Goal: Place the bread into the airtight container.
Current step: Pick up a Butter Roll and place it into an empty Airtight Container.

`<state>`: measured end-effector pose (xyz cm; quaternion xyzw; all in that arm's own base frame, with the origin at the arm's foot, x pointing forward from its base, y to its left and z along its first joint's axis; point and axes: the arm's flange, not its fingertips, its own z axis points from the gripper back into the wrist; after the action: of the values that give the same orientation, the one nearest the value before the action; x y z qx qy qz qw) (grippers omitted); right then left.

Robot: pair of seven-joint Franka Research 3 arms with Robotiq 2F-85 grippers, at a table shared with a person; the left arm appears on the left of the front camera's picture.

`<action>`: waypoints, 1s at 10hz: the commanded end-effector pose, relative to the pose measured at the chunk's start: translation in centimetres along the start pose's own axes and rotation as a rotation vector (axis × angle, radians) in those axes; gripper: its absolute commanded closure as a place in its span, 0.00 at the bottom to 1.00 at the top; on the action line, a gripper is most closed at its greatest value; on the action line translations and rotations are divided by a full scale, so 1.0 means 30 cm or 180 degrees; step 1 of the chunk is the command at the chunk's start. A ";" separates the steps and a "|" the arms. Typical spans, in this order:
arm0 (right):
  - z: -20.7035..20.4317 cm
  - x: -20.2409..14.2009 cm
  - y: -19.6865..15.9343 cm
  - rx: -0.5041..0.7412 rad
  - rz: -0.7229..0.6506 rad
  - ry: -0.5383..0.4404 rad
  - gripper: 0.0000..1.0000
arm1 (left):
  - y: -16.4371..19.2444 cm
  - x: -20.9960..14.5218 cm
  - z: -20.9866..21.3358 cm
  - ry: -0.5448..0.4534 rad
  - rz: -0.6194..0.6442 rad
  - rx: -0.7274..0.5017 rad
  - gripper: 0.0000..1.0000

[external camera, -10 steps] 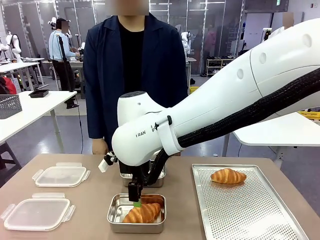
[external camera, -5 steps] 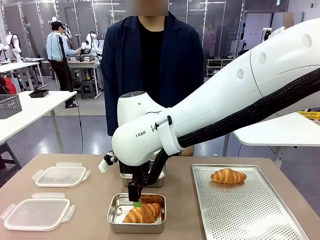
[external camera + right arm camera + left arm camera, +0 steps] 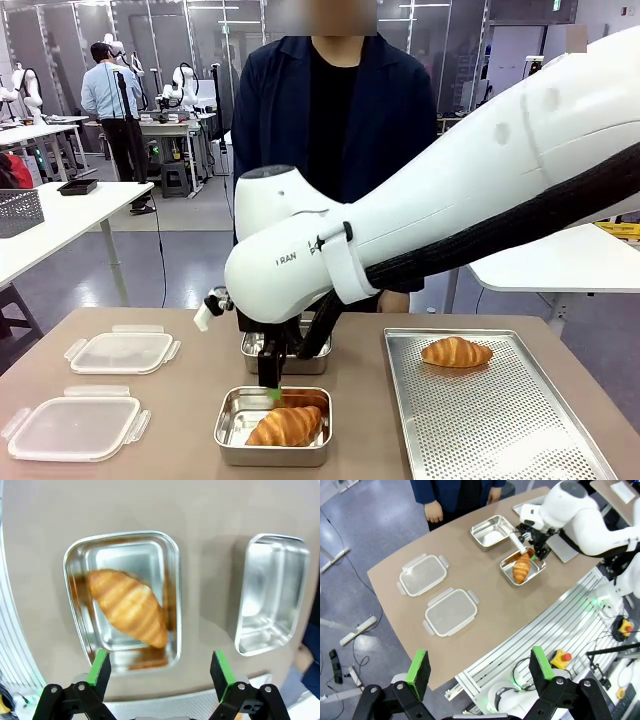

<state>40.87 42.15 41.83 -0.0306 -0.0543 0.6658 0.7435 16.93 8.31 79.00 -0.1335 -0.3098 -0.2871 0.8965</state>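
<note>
Bread (image 3: pixel 127 607) — just below parted right gripper (image 3: pixel 159 666)

I log one golden croissant (image 3: pixel 287 427) lying diagonally inside a rectangular steel container (image 3: pixel 272 456), open-topped, bottom centre of the front view. An empty container (image 3: pixel 270 595) sits just behind it. A second croissant (image 3: pixel 456 351) lies at centre right

Robotics lab, open-plan. Far beyond right gripper (image 3: pixel 272 392): rows of white work tables (image 3: pixel 70 215), glass partition walls (image 3: pixel 400 40), grey floor (image 3: pixel 190 270). Under left gripper (image 3: pixel 480 667): silver aluminium-rail frame (image 3: pixel 555 625) w/ red e-stop button (image 3: pixel 563 656) along brown bench (image 3: pixel 485 605) edge; loose black cables (image 3: pixel 340 530) on floor.
</note>
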 end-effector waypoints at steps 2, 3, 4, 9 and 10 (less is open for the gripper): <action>0.217 -0.312 0.031 -0.0602 0.0177 -0.0070 0.00 | -0.004 0.012 0.009 -0.0010 0.0000 -0.0005 0.00; 0.265 -0.424 0.022 -0.0727 0.0246 -0.0018 0.00 | -0.004 0.012 0.009 -0.0010 0.0000 -0.0005 0.00; 0.296 -0.541 0.022 -0.0864 0.0356 0.0128 0.00 | -0.004 0.012 0.009 -0.0010 0.0000 -0.0005 0.00; 0.258 -1.089 -0.104 -0.1101 0.0162 0.0105 0.00 | -0.004 0.012 0.009 -0.0010 0.0000 -0.0005 0.00; 0.209 -1.137 -0.179 -0.1082 0.0001 -0.0144 0.00 | -0.004 0.012 0.009 -0.0010 0.0000 -0.0005 0.00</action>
<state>39.16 7.90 48.89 -0.1594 -0.1507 0.6517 0.7260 16.92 8.33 79.02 -0.1335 -0.3101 -0.2870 0.8965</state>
